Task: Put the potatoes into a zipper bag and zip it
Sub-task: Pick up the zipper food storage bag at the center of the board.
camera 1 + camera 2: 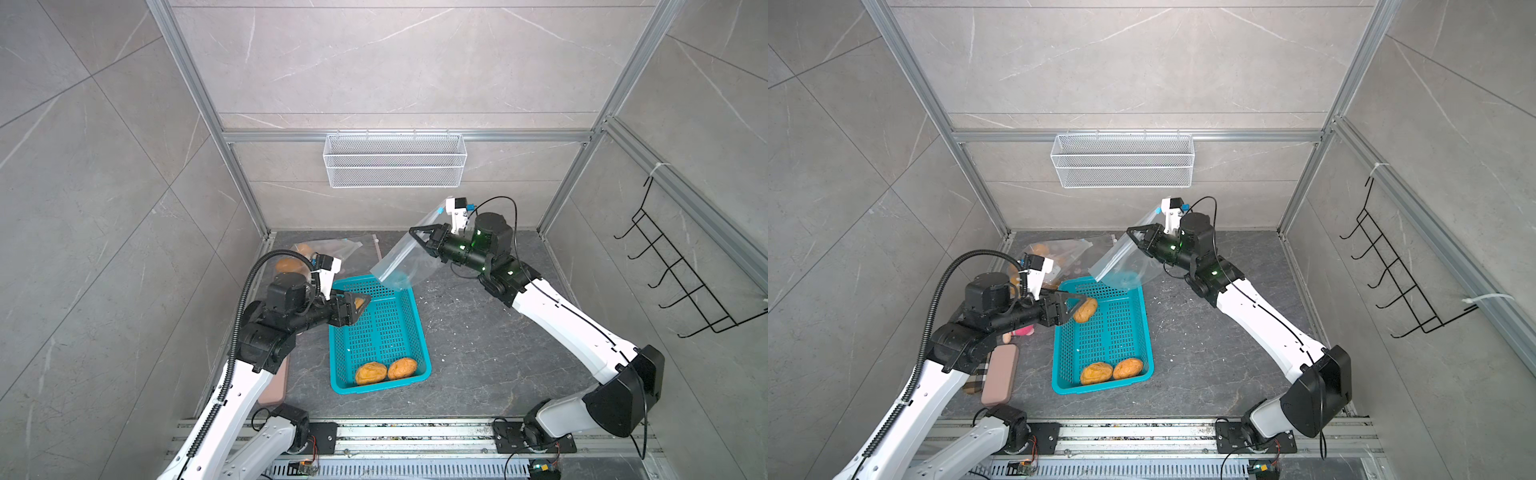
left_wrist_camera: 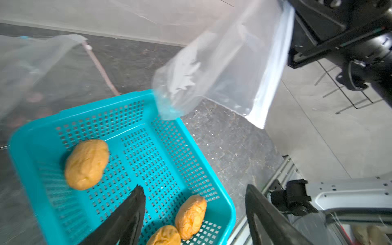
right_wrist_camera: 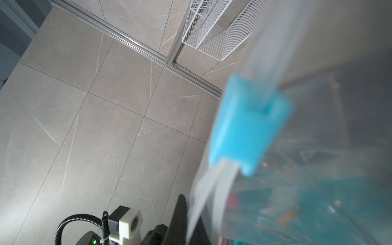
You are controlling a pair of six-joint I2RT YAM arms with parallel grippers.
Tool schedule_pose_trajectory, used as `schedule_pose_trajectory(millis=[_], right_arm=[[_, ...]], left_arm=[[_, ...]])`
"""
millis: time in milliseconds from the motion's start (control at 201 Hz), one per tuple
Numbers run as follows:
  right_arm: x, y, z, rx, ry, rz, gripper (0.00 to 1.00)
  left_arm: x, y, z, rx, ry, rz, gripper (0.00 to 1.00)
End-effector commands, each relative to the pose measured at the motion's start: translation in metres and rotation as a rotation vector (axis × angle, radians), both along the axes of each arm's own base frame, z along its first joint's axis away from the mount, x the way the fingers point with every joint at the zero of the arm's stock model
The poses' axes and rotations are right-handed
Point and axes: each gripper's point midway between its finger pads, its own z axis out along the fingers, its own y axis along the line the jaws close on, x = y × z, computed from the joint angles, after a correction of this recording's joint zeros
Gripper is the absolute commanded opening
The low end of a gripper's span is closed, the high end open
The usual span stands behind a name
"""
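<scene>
hanging over basket (image 2: 101,103) rim, bag (image 1: 404,261) pinched in right fingers (image 1: 412,230), left fingers (image 2: 129,216) wide

A robot lab cell, not a real home: grey stone-look panels (image 1: 395,62) bolted into a bare aluminium frame (image 1: 407,136), a mesh basket (image 1: 395,160) and hook rack (image 1: 685,266) hung on it, two arms (image 1: 561,320) mounted on a rail (image 1: 415,434) along the dark worktop (image 1: 478,353).

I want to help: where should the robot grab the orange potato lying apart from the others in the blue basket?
Across the narrow middle of the wrinkled orange-yellow oval potato, from above with the open left gripper: it lies flat in the teal plastic basket, whose walls likely block sideways reaches.
</scene>
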Motion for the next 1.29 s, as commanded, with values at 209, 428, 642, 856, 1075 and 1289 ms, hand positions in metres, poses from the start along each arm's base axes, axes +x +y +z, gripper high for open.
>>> schedule_pose_trajectory(millis=[209, 428, 642, 856, 1075, 1289], right_arm=[[-0.005, 0.012, 0.036, 0.239, 0.061, -0.093, 0.0], [-0.012, 0.022, 0.019, 0.288, 0.119, -0.1, 0.0], [-0.014, 0.035, 0.007, 0.325, 0.173, -0.09, 0.0], [-0.018, 0.042, 0.004, 0.33, 0.187, -0.09, 0.0], [-0.007, 0.047, 0.001, 0.404, 0.221, -0.128, 0.0], [0.013, 0.048, 0.028, 0.513, 0.211, -0.18, 0.0]], left_arm=[[0.013, -0.031, 0.033, -0.11, -0.086, -0.019, 0.78], [0.041, -0.027, 0.061, -0.196, -0.18, 0.103, 0.8], [0.057, -0.036, 0.078, -0.282, -0.231, 0.112, 0.82], [0.063, -0.018, 0.088, -0.256, -0.278, 0.213, 0.82], [0.064, -0.017, 0.101, -0.344, -0.311, 0.23, 0.83], [0.059, 0.008, 0.128, -0.237, -0.399, 0.317, 0.83]])
